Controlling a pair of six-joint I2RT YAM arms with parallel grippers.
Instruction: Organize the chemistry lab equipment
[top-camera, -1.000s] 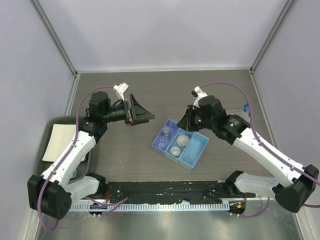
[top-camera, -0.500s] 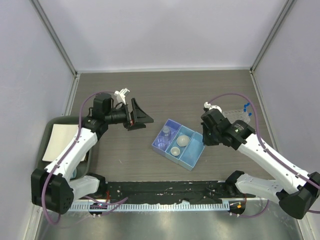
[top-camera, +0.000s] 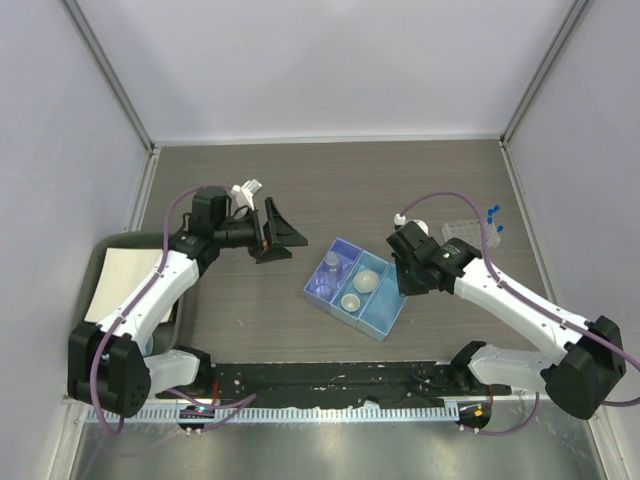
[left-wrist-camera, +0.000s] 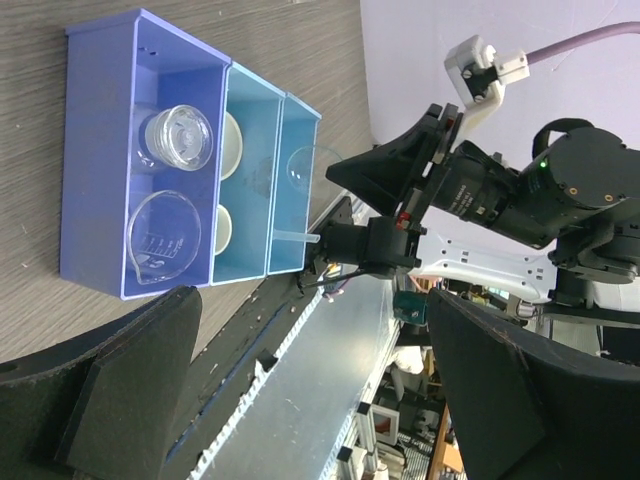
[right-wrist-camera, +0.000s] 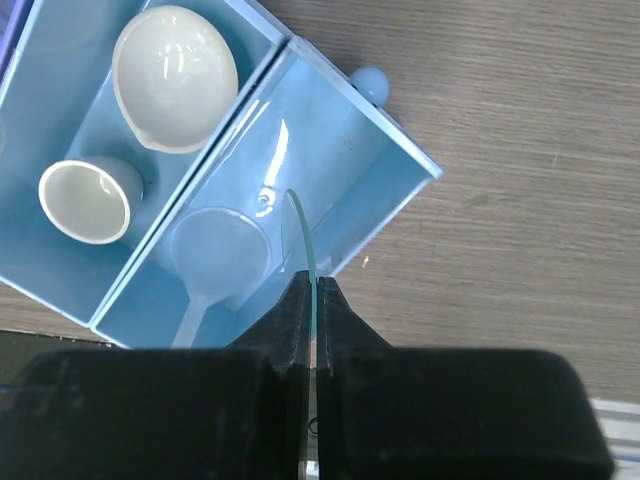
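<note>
Glass disc (right-wrist-camera: 303, 240) pinched edge-on in the right gripper (right-wrist-camera: 312, 285) shows only from the wrists, not overhead; left gripper (top-camera: 272, 230) open.

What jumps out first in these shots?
The right gripper is shut on a thin clear glass piece, held edge-on over the light-blue end compartment of the blue tray, where a clear funnel already lies. The left gripper hangs to the left of the tray, jaws wide open and empty. Two white dishes sit in the middle compartment.
</note>
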